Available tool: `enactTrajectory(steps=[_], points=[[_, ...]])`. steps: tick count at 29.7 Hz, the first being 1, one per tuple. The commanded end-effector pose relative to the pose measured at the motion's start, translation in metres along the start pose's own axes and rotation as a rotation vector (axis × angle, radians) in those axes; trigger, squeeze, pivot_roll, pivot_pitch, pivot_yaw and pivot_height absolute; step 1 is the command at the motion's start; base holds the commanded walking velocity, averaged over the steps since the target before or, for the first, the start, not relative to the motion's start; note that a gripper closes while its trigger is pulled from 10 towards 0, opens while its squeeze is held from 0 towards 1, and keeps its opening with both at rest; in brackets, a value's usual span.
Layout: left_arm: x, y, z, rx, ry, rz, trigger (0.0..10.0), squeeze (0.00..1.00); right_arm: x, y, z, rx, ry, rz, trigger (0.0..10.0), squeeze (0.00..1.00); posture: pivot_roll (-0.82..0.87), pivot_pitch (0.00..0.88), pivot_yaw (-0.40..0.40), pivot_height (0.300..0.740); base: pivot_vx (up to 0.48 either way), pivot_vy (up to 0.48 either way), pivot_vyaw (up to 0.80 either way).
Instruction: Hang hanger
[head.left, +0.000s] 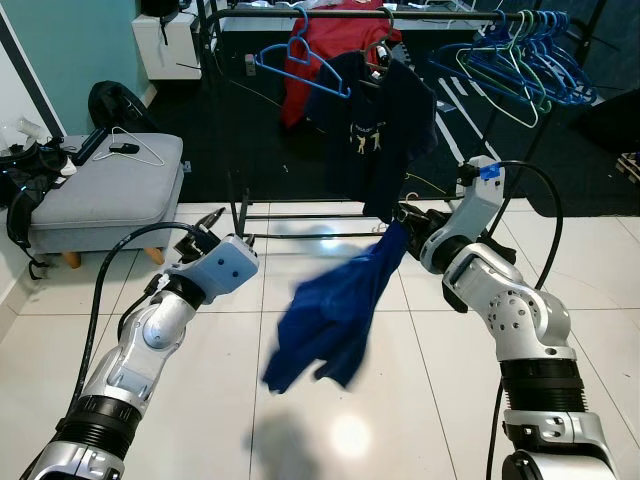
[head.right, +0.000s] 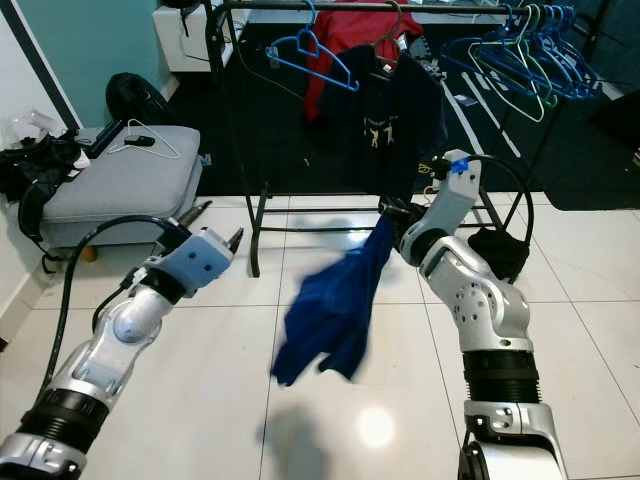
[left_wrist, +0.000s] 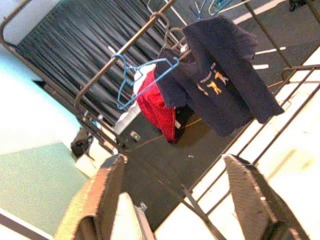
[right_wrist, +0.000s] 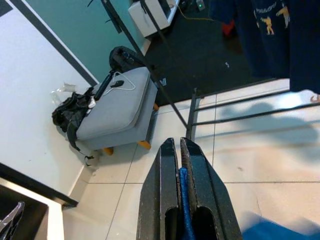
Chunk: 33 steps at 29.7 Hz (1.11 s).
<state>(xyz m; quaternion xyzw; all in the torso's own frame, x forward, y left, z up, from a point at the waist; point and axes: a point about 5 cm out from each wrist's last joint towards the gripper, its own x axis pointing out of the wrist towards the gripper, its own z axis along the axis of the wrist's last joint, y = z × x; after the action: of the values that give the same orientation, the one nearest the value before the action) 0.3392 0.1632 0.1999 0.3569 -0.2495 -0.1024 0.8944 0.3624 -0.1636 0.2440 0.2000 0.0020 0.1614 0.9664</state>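
Observation:
A crumpled blue garment (head.left: 330, 320) dangles over the white tiled floor, pinched by its upper end in my right gripper (head.left: 405, 218), which is shut on the cloth (right_wrist: 183, 185). No hanger is visible inside the cloth. My left gripper (head.left: 232, 228) is held in the air to the garment's left, open and holding nothing, its fingers (left_wrist: 112, 175) spread wide. Behind stands the black clothes rack (head.left: 300, 15) with an empty blue hanger (head.left: 300, 62) and a navy t-shirt (head.left: 385, 120) on its rail, and a red garment (head.left: 335, 40) behind it.
Several blue and green empty hangers (head.left: 530, 55) crowd the right end of the rail. A grey ottoman (head.left: 105, 185) at the left carries a white wire hanger (head.left: 135, 145), with a black bag (head.left: 25, 190) beside it. The rack's lower bars (head.left: 300, 210) run just behind the garment.

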Motion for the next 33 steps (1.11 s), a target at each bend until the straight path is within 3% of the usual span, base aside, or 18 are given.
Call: enactTrajectory(steps=[1,9,11,12,14,15,16,19,20,23,26,28,29,30,33], points=[[-0.006,-0.004,-0.006,-0.058,0.051,-0.008,10.0,0.0,0.002,-0.001,0.006,-0.047,-0.018,0.041,0.0,0.0,-0.04,0.18,0.015,0.74,0.0,0.0,0.0],[-0.007,-0.004,-0.009,-0.114,0.084,-0.003,10.0,0.0,0.005,-0.009,0.002,-0.136,0.055,0.051,0.0,0.0,-0.04,0.173,0.01,0.74,0.0,0.0,0.0],[-0.008,-0.006,-0.011,-0.143,0.11,-0.004,10.0,0.0,0.008,-0.011,-0.003,-0.226,0.103,0.047,0.0,0.0,-0.04,0.166,0.002,0.74,0.0,0.0,0.0],[-0.008,-0.006,-0.011,-0.143,0.11,-0.004,10.0,0.0,0.008,-0.011,-0.003,-0.226,0.103,0.047,0.0,0.0,-0.04,0.166,0.002,0.74,0.0,0.0,0.0],[-0.009,-0.007,-0.013,-0.169,0.139,0.007,10.0,0.0,0.01,0.007,-0.015,-0.254,0.127,0.149,0.0,0.0,-0.04,0.165,0.001,0.74,0.0,0.0,0.0],[-0.009,-0.007,-0.013,-0.169,0.139,0.007,10.0,0.0,0.01,0.007,-0.015,-0.254,0.127,0.149,0.0,0.0,-0.04,0.165,0.001,0.74,0.0,0.0,0.0],[-0.009,-0.007,-0.015,-0.188,0.156,0.013,10.0,0.0,0.009,0.022,-0.024,-0.259,0.142,0.256,0.0,0.0,-0.03,0.165,0.002,0.74,0.0,0.0,0.0],[-0.009,-0.007,-0.015,-0.188,0.156,0.013,10.0,0.0,0.009,0.022,-0.024,-0.259,0.142,0.256,0.0,0.0,-0.03,0.165,0.002,0.74,0.0,0.0,0.0],[-0.009,-0.006,-0.016,-0.216,0.175,0.025,10.0,0.0,0.006,0.033,-0.032,-0.277,0.157,0.342,0.0,0.0,-0.03,0.165,0.002,0.74,0.0,0.0,0.0],[-0.008,-0.004,-0.016,-0.258,0.191,0.041,10.0,0.0,0.008,0.034,-0.036,-0.276,0.166,0.322,0.0,0.0,-0.03,0.169,0.002,0.74,0.0,0.0,0.0],[-0.004,-0.004,-0.009,-0.416,0.191,0.01,10.0,0.0,0.016,0.021,-0.036,-0.272,0.154,0.166,0.0,0.0,-0.03,0.174,0.0,0.74,0.0,0.0,0.0],[-0.004,-0.004,-0.009,-0.416,0.191,0.01,10.0,0.0,0.016,0.021,-0.036,-0.272,0.154,0.166,0.0,0.0,-0.03,0.174,0.0,0.74,0.0,0.0,0.0],[-0.003,-0.01,-0.003,-0.489,0.181,-0.045,10.0,0.0,0.018,0.019,-0.034,-0.249,0.133,0.121,0.0,0.0,-0.03,0.179,-0.002,0.74,0.0,0.0,0.0],[-0.003,-0.016,0.005,-0.556,0.162,-0.118,10.0,0.33,0.02,0.018,-0.032,-0.206,0.107,0.071,0.0,0.0,-0.03,0.179,-0.002,0.74,0.0,0.0,0.0],[-0.004,-0.021,0.01,-0.598,0.147,-0.17,10.0,0.33,0.022,0.017,-0.03,-0.175,0.091,0.038,0.0,0.0,-0.03,0.179,-0.002,0.74,0.0,0.0,0.0]])
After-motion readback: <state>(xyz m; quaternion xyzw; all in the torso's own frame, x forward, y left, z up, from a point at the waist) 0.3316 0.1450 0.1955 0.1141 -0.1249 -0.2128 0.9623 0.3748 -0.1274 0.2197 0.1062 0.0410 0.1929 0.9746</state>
